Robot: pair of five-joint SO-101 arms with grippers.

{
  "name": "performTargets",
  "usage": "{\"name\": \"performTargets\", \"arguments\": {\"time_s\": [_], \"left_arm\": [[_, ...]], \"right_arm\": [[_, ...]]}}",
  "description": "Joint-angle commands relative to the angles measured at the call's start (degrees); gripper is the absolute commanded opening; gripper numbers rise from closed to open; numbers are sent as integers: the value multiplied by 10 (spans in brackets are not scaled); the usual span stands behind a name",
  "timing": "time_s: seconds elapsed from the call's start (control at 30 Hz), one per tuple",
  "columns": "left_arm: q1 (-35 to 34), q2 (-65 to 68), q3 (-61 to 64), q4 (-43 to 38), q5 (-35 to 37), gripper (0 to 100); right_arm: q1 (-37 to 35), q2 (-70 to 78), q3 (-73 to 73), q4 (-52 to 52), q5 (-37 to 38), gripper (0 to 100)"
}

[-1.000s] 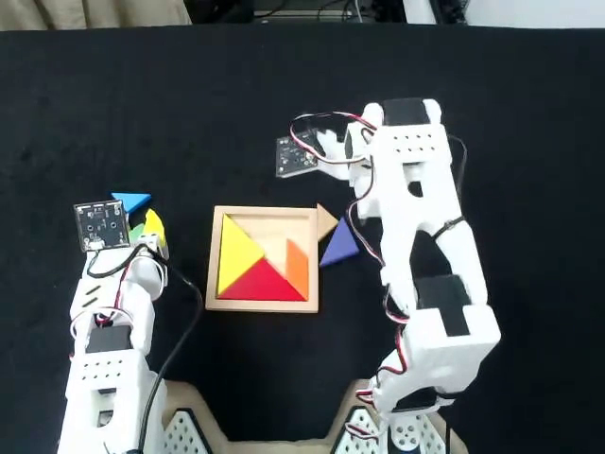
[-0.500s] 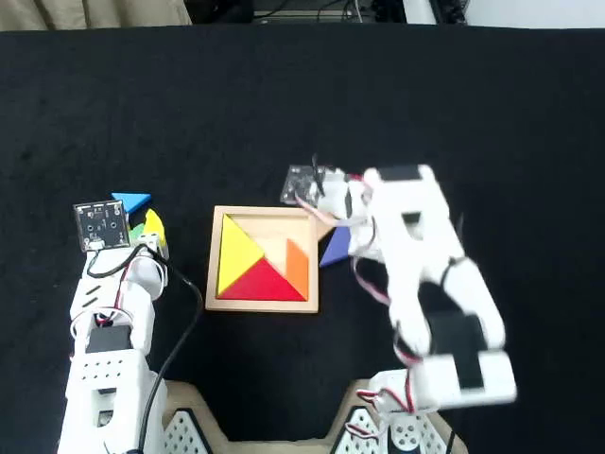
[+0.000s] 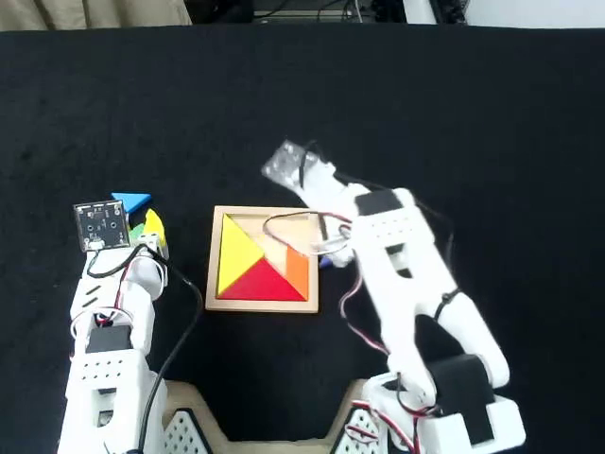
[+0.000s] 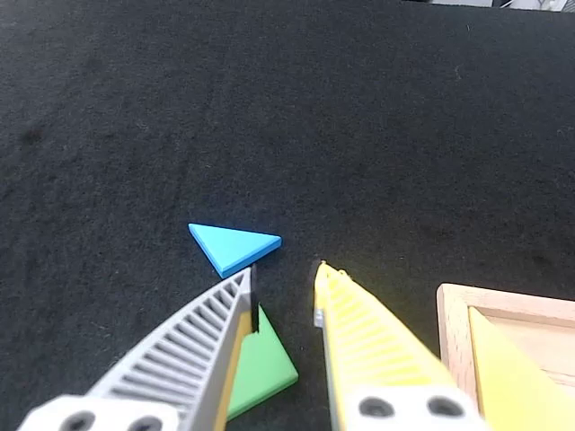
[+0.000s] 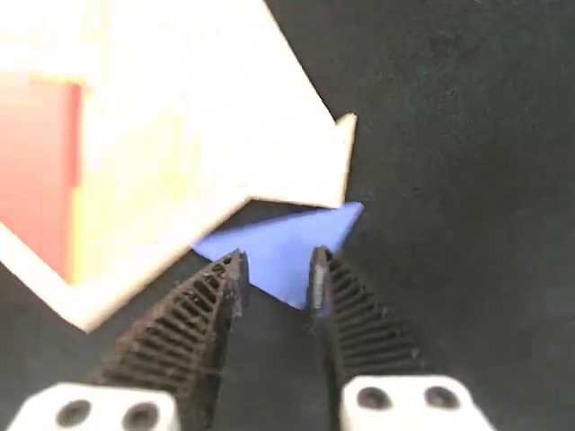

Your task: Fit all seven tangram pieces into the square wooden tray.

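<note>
Black-clothed table (image 3: 473, 113), beige curtain (image 3: 95, 11) behind, square wooden tray (image 3: 263, 305) partly filled, right end effector (image 5: 274, 269) narrowly parted astride indigo triangle (image 5: 278, 244) at tray's corner, left end effector (image 4: 283, 278) slightly open, empty, over green piece (image 4: 262, 373) away from tray.

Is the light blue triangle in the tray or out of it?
Out: the light blue triangle lies on the black cloth, apart from the tray.

You are working over a black cloth (image 4: 359, 108) that is showing a rough, matt nap. The tray (image 3: 262, 305) is showing pale, matt wood, the blue triangle (image 4: 234, 247) is looking smooth and painted, and the left gripper (image 4: 284, 272) is showing ribbed plastic.
</note>
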Motion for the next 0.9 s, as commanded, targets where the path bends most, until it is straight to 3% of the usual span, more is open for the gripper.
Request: {"name": "performTargets", "arguments": {"time_s": [0.0,0.23,0.37,0.57,0.87], "left_arm": [[6,-7,-6,-11,-6,123],[6,-8,-6,-10,-19,123],[6,-8,-5,-10,-25,123],[6,-8,-5,-10,-25,123],[6,-8,-5,-10,-26,123]], "right_arm": [[-40,-22,-39,8,-197,100],[-24,-11,-35,14,-386,183],[-4,34,-36,13,-458,211],[11,96,-39,9,-519,215],[32,106,-64,-19,-523,215]]}}
